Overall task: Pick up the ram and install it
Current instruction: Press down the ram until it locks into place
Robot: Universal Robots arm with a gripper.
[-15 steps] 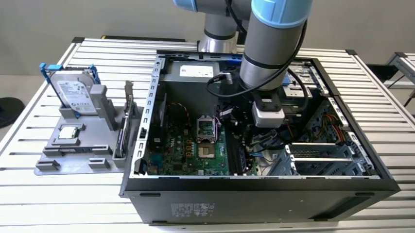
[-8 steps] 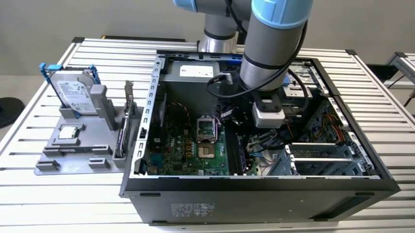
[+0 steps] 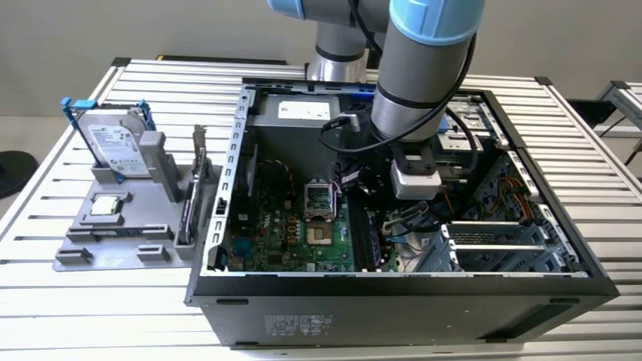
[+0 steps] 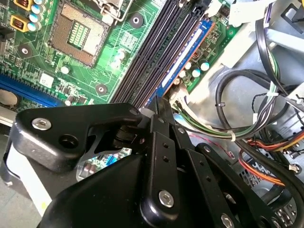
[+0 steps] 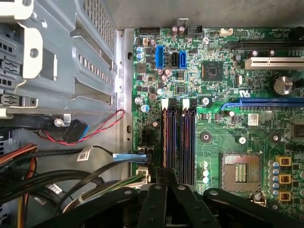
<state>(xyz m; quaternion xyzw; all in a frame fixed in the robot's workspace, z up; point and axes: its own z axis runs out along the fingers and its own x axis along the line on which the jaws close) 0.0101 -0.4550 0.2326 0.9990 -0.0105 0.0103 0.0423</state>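
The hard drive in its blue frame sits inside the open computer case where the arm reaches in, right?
Not quite. In the exterior view the hard drive stands on the grey holder outside the computer case, at the exterior view's left. The arm does reach in.

The black hand hovers over the ram seated among motherboard slots.

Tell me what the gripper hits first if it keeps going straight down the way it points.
Most likely the ram standing in the motherboard's memory slots, right under the gripper; whether they already touch is unclear.
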